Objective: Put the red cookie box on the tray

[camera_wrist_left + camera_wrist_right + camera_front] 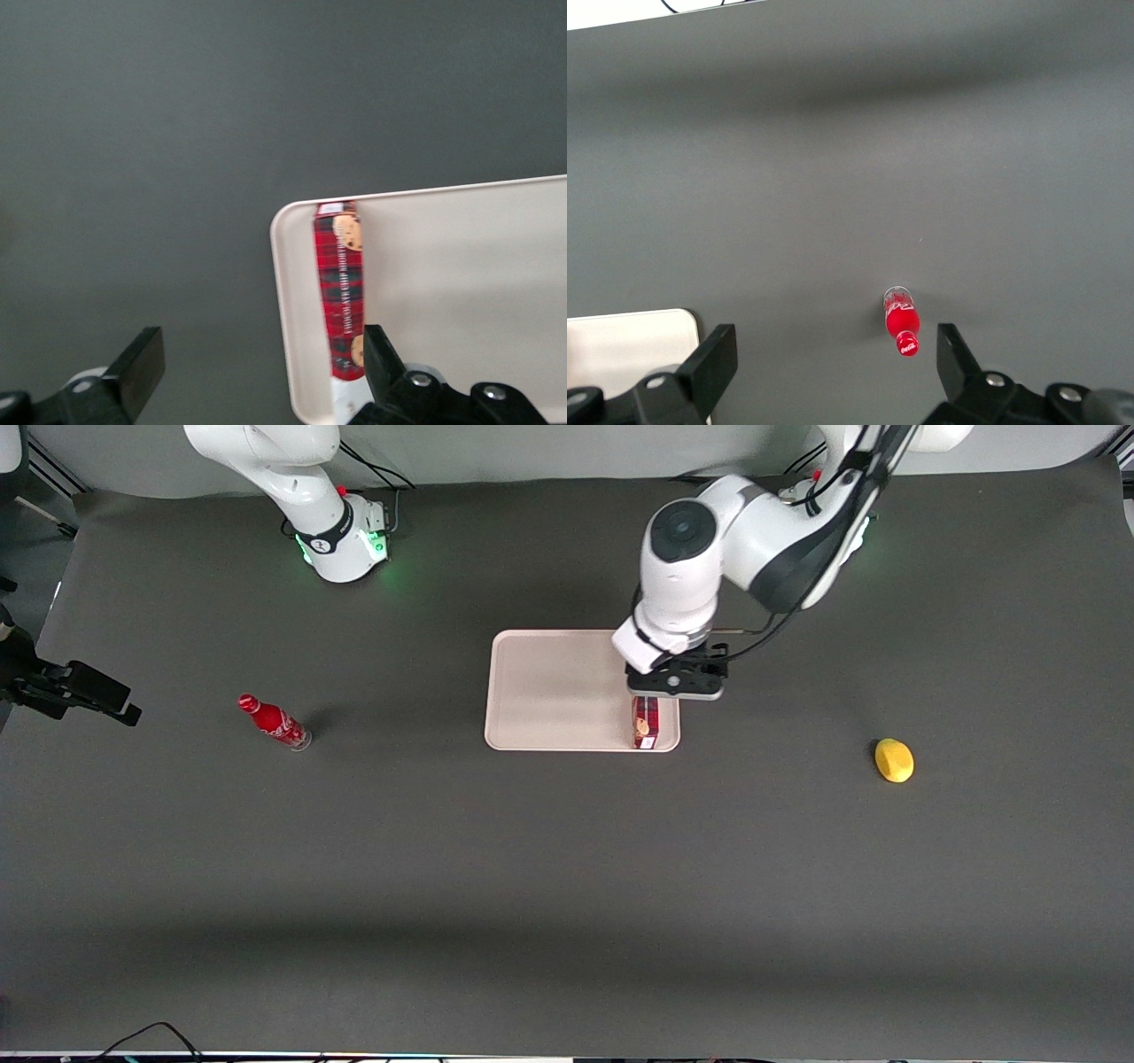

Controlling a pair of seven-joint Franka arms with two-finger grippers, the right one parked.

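The red cookie box (645, 722) stands on one narrow side in the pale tray (549, 691), along the tray's short rim toward the working arm's end. My left gripper (676, 687) hovers well above the box's farther end. In the left wrist view the gripper (261, 363) is open wide. One finger (379, 354) is high above the box's side of the tray, and the other hangs over bare table outside the tray rim (282, 310). The fingers do not press the box.
A small red bottle (275, 722) lies on the dark table toward the parked arm's end. A yellow lemon-like object (894, 760) rests toward the working arm's end. The parked arm's black gripper juts in at the table's edge.
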